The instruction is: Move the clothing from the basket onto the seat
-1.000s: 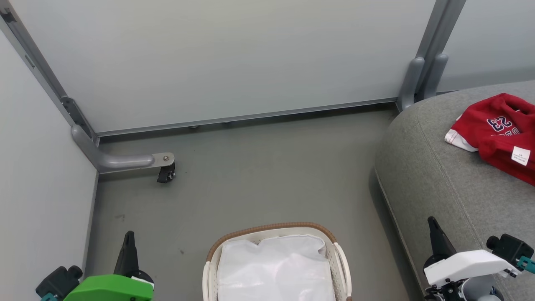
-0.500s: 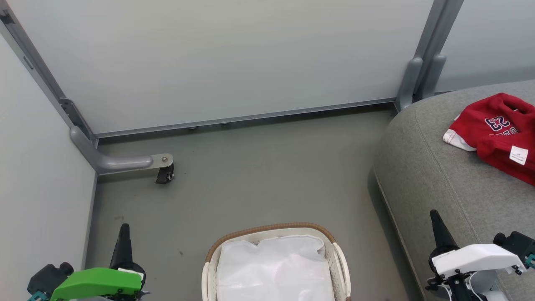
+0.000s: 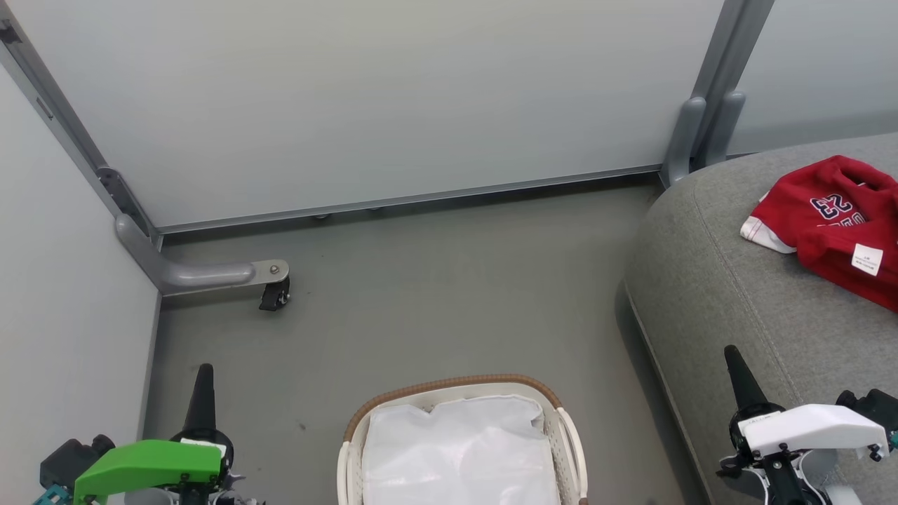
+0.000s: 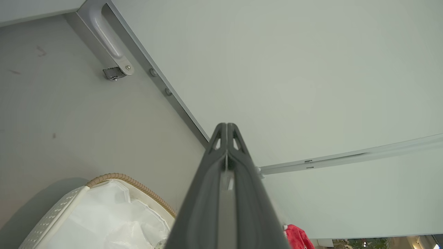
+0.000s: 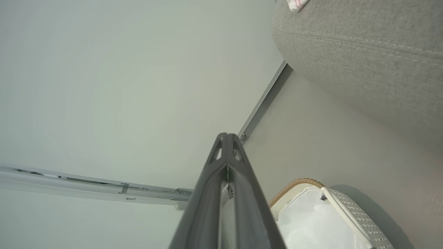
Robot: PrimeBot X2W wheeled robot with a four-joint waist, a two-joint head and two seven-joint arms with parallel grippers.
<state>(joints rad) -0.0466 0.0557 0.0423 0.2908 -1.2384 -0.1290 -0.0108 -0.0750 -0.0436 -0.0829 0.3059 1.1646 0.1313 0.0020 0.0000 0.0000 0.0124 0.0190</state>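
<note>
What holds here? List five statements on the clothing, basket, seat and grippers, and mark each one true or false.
1. Red clothing lies on the grey seat. True.
2. The basket has a white liner inside. True.
3. The basket stands on the seat. False: it stands on the floor, beside the seat.
4. Both grippers are open. False: the left gripper and the right gripper each have their fingers pressed together, with nothing between them.
5. The number 23 shows on the clothing. True.
</note>
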